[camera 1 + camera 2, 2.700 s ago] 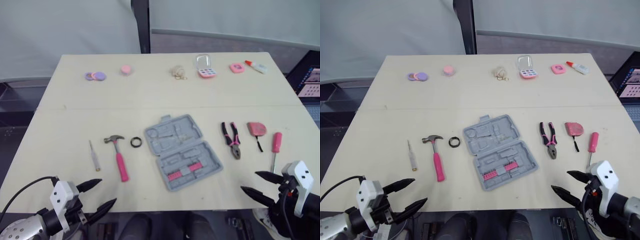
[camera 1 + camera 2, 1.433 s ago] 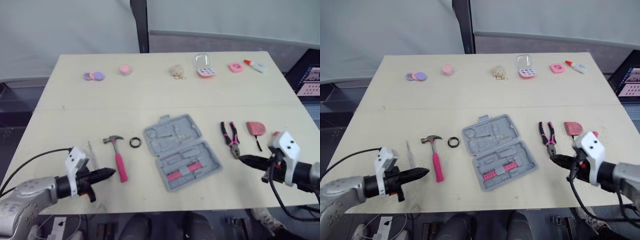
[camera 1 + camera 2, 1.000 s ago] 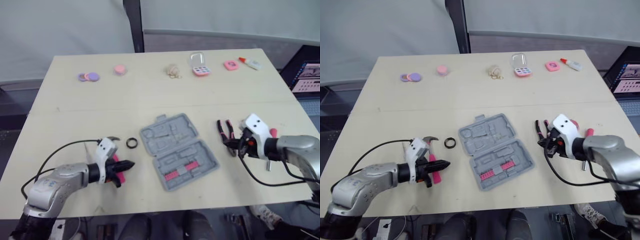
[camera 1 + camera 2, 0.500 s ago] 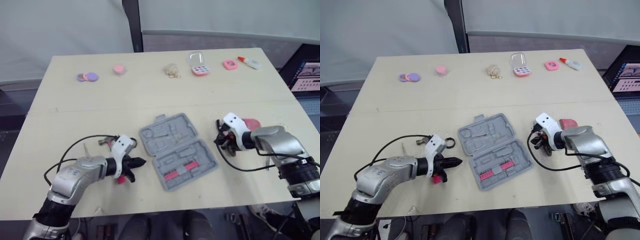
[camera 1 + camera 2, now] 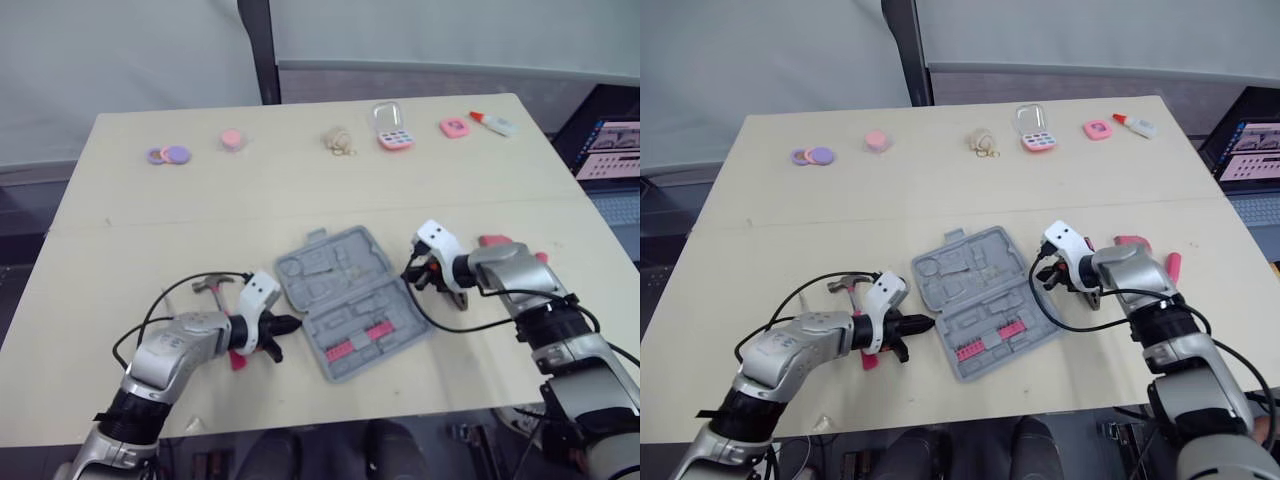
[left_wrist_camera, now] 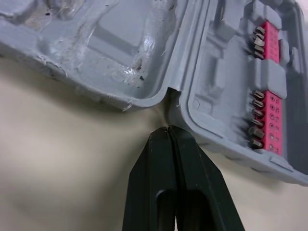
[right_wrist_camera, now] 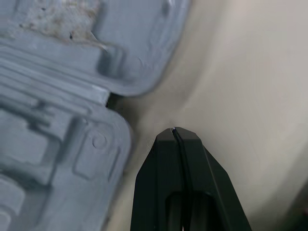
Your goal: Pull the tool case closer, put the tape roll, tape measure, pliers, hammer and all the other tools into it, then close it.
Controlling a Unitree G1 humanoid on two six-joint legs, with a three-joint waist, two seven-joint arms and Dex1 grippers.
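Note:
The grey tool case [image 5: 350,300] lies open and flat at mid-table, with a pink bit holder [image 6: 268,96] in its near half. My left gripper [image 5: 290,323] is shut, its tip at the hinge notch on the case's left side [image 6: 168,129]. My right gripper [image 5: 408,272] is shut too, with its tip close to the hinge notch on the case's right side [image 7: 173,130]. The hammer [image 5: 207,284] lies under my left forearm. Right of the case are the pliers [image 5: 458,297], partly hidden by my right wrist, then the pink tape measure [image 5: 492,241] and a pink-handled screwdriver [image 5: 1173,266].
Along the table's far edge lie purple and pink discs [image 5: 168,155], a pink round piece [image 5: 231,138], a small bundle of rings [image 5: 338,142], a pink compact [image 5: 391,130], a pink square [image 5: 453,127] and a glue tube [image 5: 494,123]. A laptop [image 5: 610,165] sits off the table's right side.
Both arms have reached inward from the table's near corners to the case's two sides. The grippers were open at first and have stayed shut over the last second.

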